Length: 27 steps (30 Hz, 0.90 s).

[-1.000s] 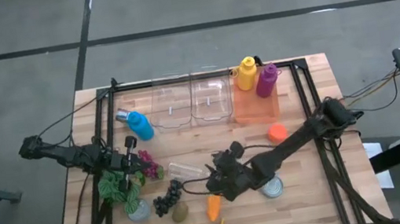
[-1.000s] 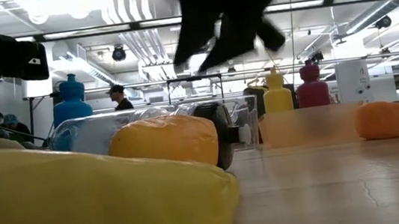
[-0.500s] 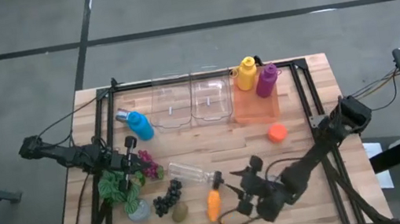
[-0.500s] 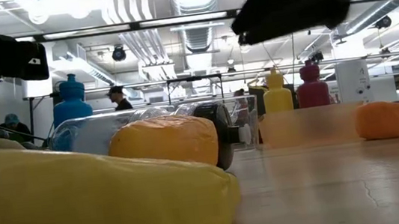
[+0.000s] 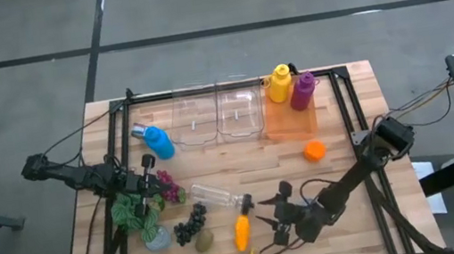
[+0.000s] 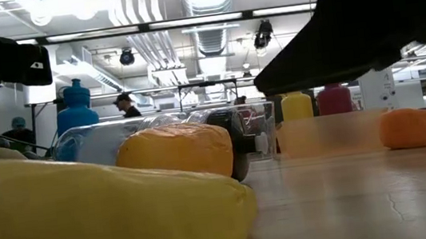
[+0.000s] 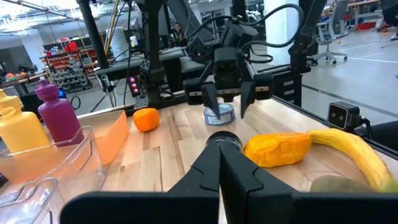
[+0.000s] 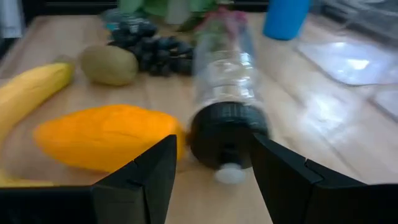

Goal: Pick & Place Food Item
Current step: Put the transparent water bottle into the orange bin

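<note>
The right claw [image 5: 270,221] hangs low over the front of the desk [image 5: 351,234], its fingers spread and empty, pointed at the black cap of a fallen clear bottle just ahead; that spread suits closing on the cap's sides, likely the next move. The bottle [image 5: 216,195] lies close beside the mango (its black cap nearly touches it), so the approach looks tight. The left claw [image 5: 143,186] waits pressed together by the plant [image 5: 139,214].

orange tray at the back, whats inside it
A yellow bottle and a purple bottle stand in the orange tray, toward its far end. The near part of the tray looks bare. The tray floor under the bottles is covered by them.
</note>
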### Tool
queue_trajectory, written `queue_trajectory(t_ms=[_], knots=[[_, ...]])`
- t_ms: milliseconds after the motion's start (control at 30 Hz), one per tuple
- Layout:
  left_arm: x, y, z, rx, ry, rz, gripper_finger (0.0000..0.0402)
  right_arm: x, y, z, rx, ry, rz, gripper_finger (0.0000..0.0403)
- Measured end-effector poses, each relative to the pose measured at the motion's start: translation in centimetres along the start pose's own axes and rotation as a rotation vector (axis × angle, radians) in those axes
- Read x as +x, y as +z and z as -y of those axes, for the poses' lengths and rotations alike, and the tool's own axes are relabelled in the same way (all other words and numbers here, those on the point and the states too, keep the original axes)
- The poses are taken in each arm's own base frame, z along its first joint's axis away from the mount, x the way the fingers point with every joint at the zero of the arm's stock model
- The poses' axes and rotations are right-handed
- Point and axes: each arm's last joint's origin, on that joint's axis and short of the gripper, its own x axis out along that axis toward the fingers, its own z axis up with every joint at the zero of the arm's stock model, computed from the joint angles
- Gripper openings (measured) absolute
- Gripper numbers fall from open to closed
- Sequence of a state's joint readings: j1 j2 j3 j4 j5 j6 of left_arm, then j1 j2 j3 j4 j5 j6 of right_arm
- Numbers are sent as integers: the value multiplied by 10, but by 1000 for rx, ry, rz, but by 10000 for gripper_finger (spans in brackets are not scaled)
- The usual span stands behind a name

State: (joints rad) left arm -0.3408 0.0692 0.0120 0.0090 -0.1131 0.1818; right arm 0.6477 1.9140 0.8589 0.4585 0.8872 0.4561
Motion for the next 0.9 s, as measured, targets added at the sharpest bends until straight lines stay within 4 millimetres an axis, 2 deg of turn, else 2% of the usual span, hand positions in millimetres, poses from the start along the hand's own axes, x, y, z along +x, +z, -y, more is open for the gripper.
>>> queue_trajectory(t_ms=[200, 467, 900], knots=[[0, 0, 0, 0, 0, 0, 1, 13, -5, 1, 5, -23, -11, 199], [0, 0, 0, 0, 0, 0, 1, 13, -10, 2, -1, -12, -31, 199], [0, 0, 0, 0, 0, 0, 1, 12, -13, 4, 101, -9, -43, 199]])
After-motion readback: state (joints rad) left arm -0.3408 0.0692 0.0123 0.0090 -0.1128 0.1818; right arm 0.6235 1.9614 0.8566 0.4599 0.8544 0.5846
